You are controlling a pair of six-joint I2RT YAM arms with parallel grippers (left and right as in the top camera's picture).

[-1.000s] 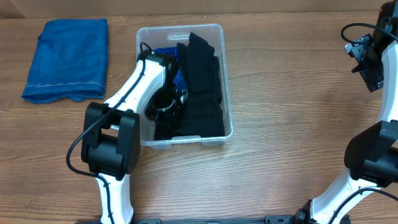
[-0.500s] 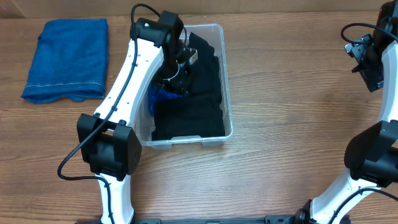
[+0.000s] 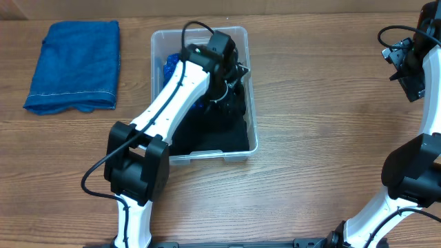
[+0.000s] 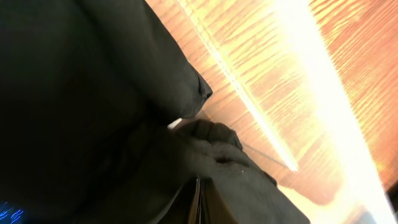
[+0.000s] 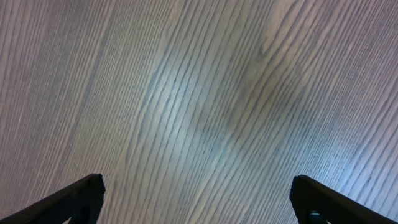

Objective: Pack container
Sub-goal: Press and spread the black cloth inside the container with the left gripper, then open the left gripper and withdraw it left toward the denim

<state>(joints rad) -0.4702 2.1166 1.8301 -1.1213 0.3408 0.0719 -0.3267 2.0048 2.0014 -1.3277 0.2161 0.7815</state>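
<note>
Around the left pincer (image 3: 229,88), shut among black cloth (image 3: 213,134) with any hold unclear, sits the container (image 3: 253,138). That pincer has swung from near-left to the middle of the right side, seemingly tamping the load; the right pincer (image 5: 196,182) gapes empty.

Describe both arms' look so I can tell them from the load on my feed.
Both match: the left arm and right arm have slim white links between bulky black joint housings, with thin black cables looping off them. The right end effector has two black, wedge-shaped fingers.
</note>
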